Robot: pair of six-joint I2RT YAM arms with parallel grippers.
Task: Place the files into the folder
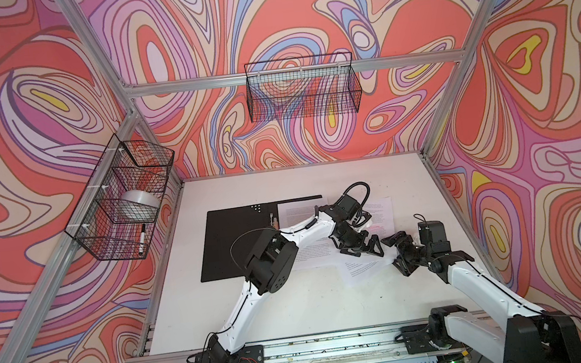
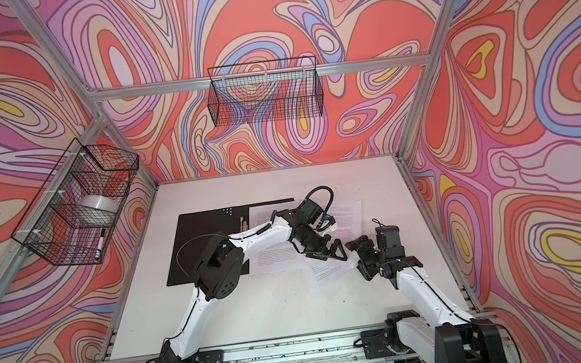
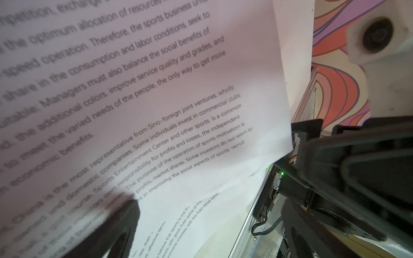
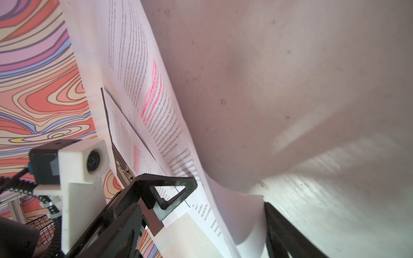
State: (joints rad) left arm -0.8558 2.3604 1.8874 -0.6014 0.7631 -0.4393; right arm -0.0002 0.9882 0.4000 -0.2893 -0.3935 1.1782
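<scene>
Three files lie on the table, all close to the two grippers. The first sheet rests on the right half of the open folder, behind the left gripper and partly under that arm's forearm. The second sheet, marked with pink lines, lies directly beneath the left gripper. The third sheet sits askew just in front of both grippers, one end tucked under the second.

The left gripper's jaws are spread wide with nothing between them; one finger hangs low over the second sheet's text, and whether it touches the paper I cannot tell. The right gripper faces it tip to tip, just apart, its jaws also spread. An edge of the third sheet curls up against one of its fingers, unclamped.

The left gripper and its wrist camera stand between the right gripper and the folder. Well away from both, a side basket holds a tape roll and a marker, and a back basket hangs on the far wall.
</scene>
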